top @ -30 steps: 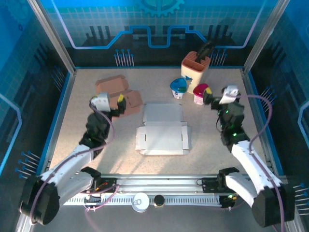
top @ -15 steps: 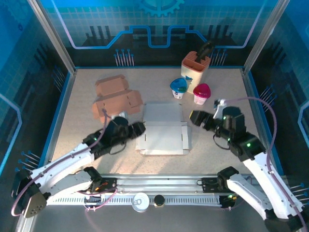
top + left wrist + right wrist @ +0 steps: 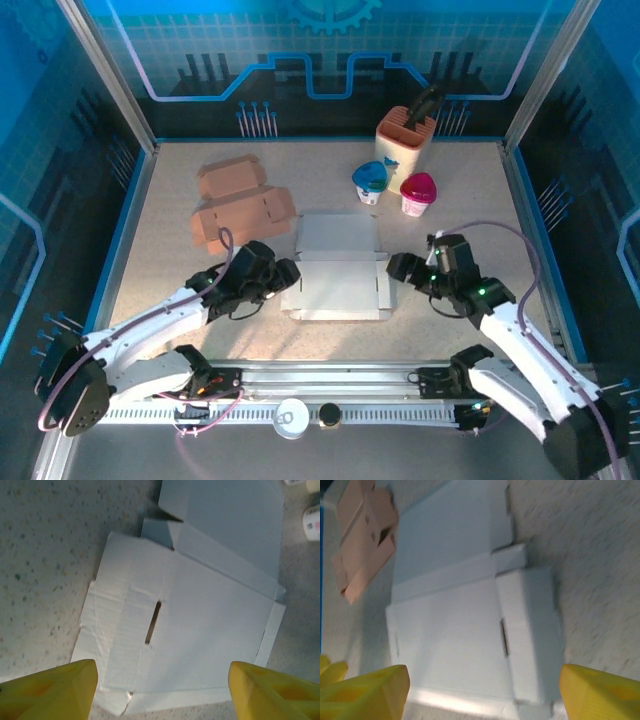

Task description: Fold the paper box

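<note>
Presently the flat white paper box [image 3: 335,272] lies on the bench [image 3: 160,230]. The left end effector [image 3: 288,272] and right end effector [image 3: 398,268] sit at its opposite sides, both spread, pinching nothing.

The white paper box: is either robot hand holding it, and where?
Nothing is held. The left gripper and right gripper hover open at opposite sides of the flat white paper box.

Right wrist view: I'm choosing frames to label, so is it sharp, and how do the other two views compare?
Right wrist: motion-blurred, table speckles smeared into streaks, box edges soft. Left wrist: crisp speckles and a crisp slot in the box, though the near yellow jaws are soft. Top external: sharp, with a blue-tinted back wall.
</note>
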